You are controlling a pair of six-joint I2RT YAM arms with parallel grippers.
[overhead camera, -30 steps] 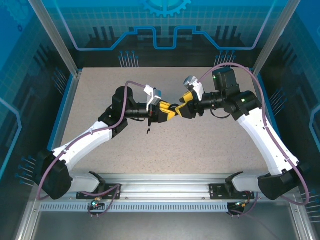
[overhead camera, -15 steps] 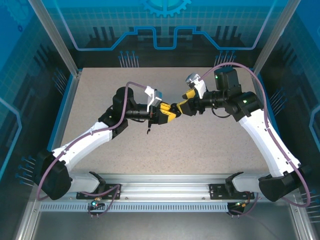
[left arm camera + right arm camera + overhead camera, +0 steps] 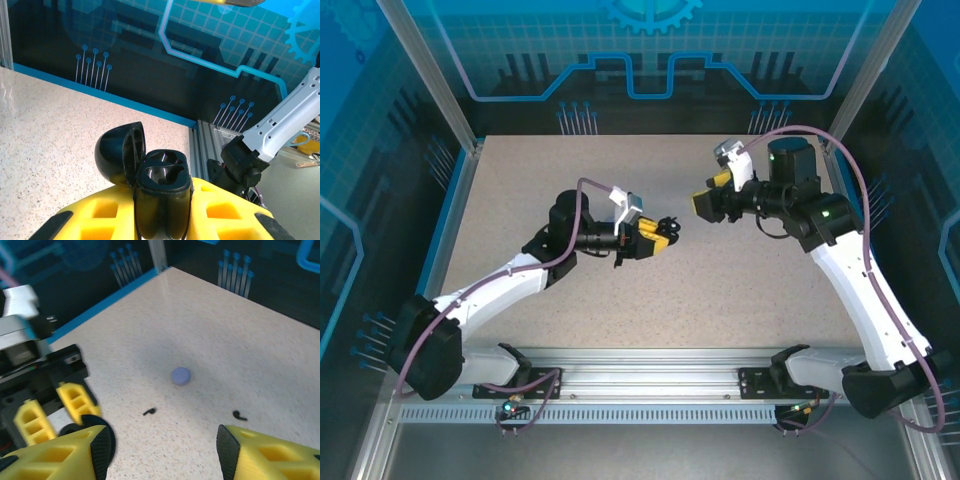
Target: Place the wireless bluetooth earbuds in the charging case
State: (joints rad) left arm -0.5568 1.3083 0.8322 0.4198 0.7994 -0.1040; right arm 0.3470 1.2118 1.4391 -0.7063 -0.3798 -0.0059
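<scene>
Left gripper (image 3: 662, 238): jaws closed tight on the charging case (image 3: 162, 182), near the middle of the table (image 3: 520, 180). I see the case gripped by its lower body between the yellow fingers (image 3: 225, 212).

Charging case: glossy black, rounded, lid (image 3: 119, 155) swung open on its hinge and standing up beside the body. Two wells show in the open top. Nothing sits in them.

Right gripper (image 3: 164, 445): jaws about half open, holding nothing, with bare table visible between the fingertips. In the top view it hangs to the right of the left gripper and a little farther back, apart from it.

Earbuds: in the right wrist view a black earbud (image 3: 149, 411) lies flat on the table, tiny, with a short stem. A second black earbud (image 3: 240, 415) lies apart from it, of the same shape, with a curved stem. Neither touches a gripper or the case.

Other: a small round lavender item (image 3: 181, 375) rests on the table beyond the two earbuds. It is too blurred to identify.
</scene>
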